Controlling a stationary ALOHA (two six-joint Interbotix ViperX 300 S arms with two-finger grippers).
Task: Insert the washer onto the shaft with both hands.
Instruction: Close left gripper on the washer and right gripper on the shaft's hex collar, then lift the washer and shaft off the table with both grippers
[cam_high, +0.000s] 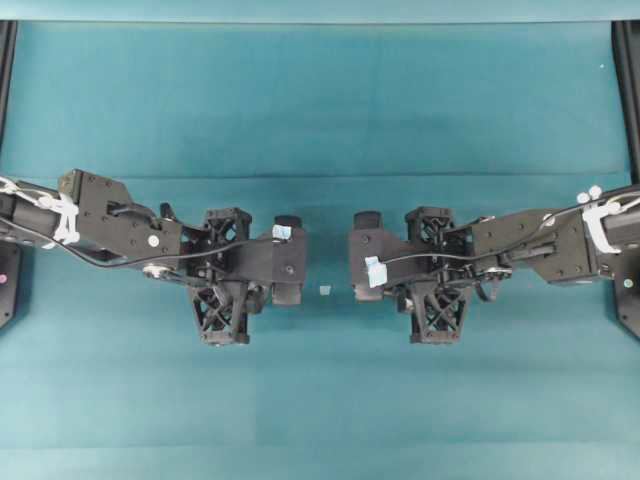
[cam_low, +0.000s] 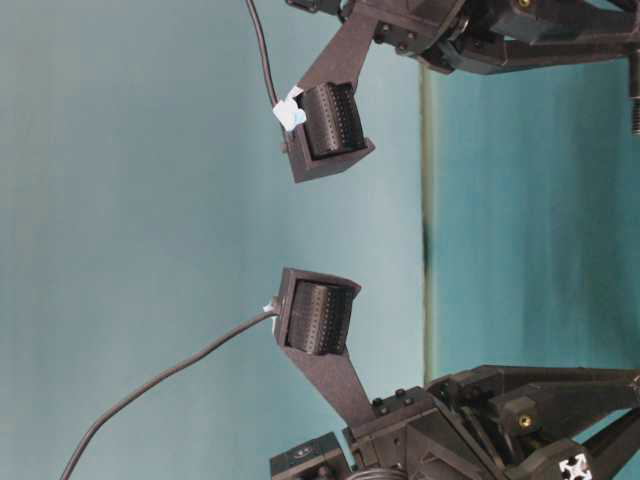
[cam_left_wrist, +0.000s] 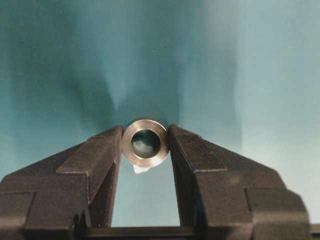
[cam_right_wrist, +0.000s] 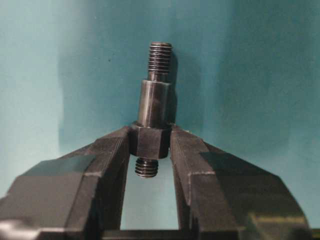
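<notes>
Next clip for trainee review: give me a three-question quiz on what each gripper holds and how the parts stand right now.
1. True or false: the left gripper is closed on the washer.
2. Which part does the right gripper hold the shaft by? A) the threaded tip B) the thick collar C) the smooth middle section
3. Fill in: in the overhead view the two grippers face each other across a ____, so the washer is not yet on the shaft.

Key
1. True: the ring sits pinched between both fingers, its hole facing the camera.
2. B: the fingers clamp the collar, with threaded ends showing above and below.
3. Gap: a small pale scrap lies on the teal table between them.
</notes>
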